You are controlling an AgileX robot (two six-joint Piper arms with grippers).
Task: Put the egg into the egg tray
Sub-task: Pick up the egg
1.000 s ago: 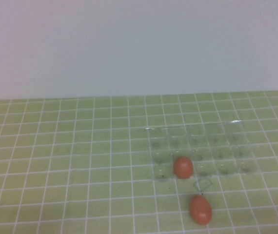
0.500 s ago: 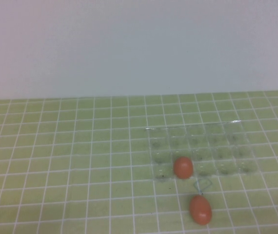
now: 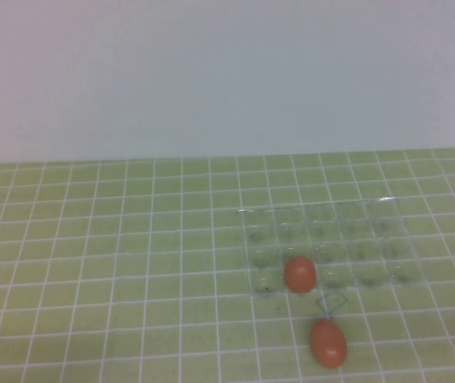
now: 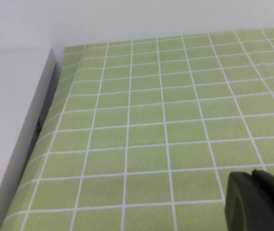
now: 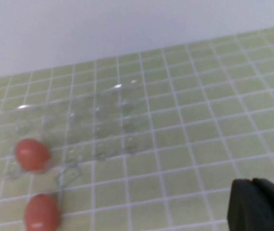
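The clear egg tray (image 3: pixel 355 239) lies on the green checked cloth right of centre. One orange-brown egg (image 3: pixel 300 274) sits in a front-row cup of the tray. A second egg (image 3: pixel 327 342) lies on the cloth just in front of the tray. In the right wrist view the tray (image 5: pixel 103 120), the egg in its cup (image 5: pixel 31 154) and the loose egg (image 5: pixel 41 212) all show. My right gripper (image 5: pixel 252 183) is shut and empty, well away from both eggs. My left gripper (image 4: pixel 253 174) is shut and empty over bare cloth. Neither arm shows in the high view.
A white wall (image 3: pixel 227 80) rises behind the table. In the left wrist view a white side panel (image 4: pixel 12 120) borders the edge of the cloth (image 4: pixel 151 120). A small mark is drawn on the cloth (image 3: pixel 333 302) between the eggs.
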